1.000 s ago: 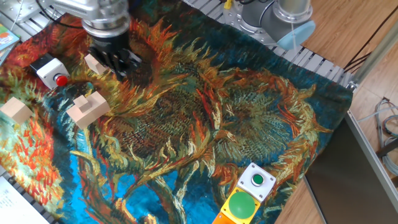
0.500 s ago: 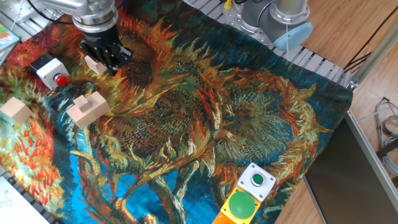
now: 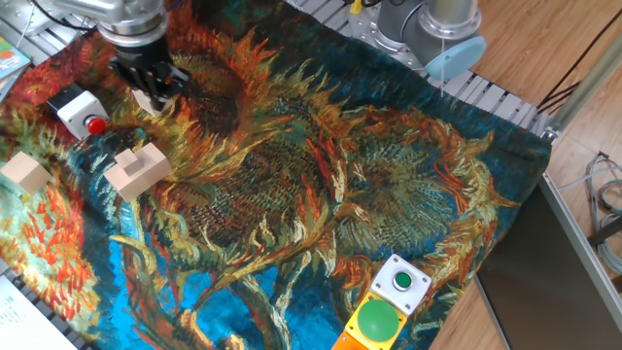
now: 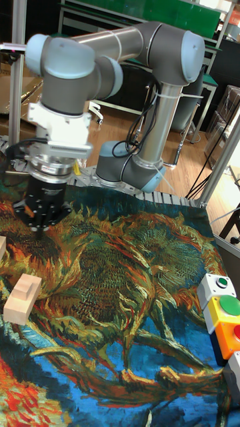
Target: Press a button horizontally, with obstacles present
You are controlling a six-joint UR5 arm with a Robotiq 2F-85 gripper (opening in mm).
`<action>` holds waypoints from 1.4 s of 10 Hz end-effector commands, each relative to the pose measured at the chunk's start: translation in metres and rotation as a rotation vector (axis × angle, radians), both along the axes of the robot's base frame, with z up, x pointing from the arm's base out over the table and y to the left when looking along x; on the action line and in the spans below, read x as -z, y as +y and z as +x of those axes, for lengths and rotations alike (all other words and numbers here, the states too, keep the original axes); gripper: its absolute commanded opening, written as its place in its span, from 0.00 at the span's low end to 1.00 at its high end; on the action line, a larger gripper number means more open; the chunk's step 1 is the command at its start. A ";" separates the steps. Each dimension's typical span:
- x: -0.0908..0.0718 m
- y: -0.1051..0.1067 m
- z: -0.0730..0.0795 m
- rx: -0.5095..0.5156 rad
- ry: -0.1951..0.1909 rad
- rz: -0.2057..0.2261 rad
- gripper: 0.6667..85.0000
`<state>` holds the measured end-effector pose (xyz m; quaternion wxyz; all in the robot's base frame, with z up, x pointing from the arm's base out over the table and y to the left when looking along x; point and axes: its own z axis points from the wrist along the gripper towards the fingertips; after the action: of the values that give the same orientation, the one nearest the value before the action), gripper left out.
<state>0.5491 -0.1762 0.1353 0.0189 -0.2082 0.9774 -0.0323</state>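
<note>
The button [image 3: 95, 124] is small, red and round, on the side of a white box [image 3: 76, 105] with a black base at the cloth's far left. My gripper [image 3: 151, 89] hangs just right of and behind it, fingers pointing down. In the tall fixed view the gripper [image 4: 38, 225] is low over the cloth. The obstacles are pale wooden blocks. One small cube [image 3: 150, 101] shows partly under the gripper. A notched piece [image 3: 138, 169] [image 4: 21, 296] lies in front of the button, and another cube [image 3: 26, 172] sits at the left edge. No view shows a gap between the fingertips.
A white box with a green button [image 3: 403, 282] and a green dome on a yellow box [image 3: 379, 321] stand at the cloth's near right. The sunflower-print cloth [image 3: 321, 175] covers the table. The arm's base [image 3: 442, 34] stands behind the far edge.
The gripper has moved left and toward the back of the table, ending closer to the white box with the red button. The blocks and buttons have not moved.
</note>
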 end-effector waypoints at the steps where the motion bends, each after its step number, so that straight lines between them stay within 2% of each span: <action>1: 0.003 -0.011 0.001 0.031 -0.003 0.016 0.01; 3: 0.004 -0.009 -0.001 0.071 0.003 0.025 0.01; 4: 0.006 -0.017 0.004 0.030 -0.009 0.005 0.01; 6: 0.022 -0.038 0.017 -0.034 -0.008 -0.006 0.01; 7: 0.033 -0.051 0.027 -0.061 -0.010 -0.023 0.01; 8: 0.043 -0.059 0.038 -0.083 -0.023 -0.022 0.01; 9: 0.047 -0.060 0.040 -0.086 -0.021 -0.021 0.01; 10: 0.047 -0.055 0.036 -0.069 -0.007 0.001 0.01; 11: 0.048 -0.043 0.031 -0.015 0.010 0.052 0.01; 13: 0.048 -0.045 0.029 0.031 0.018 0.043 0.01; 14: 0.048 -0.051 0.031 0.019 0.010 0.024 0.01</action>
<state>0.5779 -0.2245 0.0902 0.0154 -0.2144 0.9763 -0.0242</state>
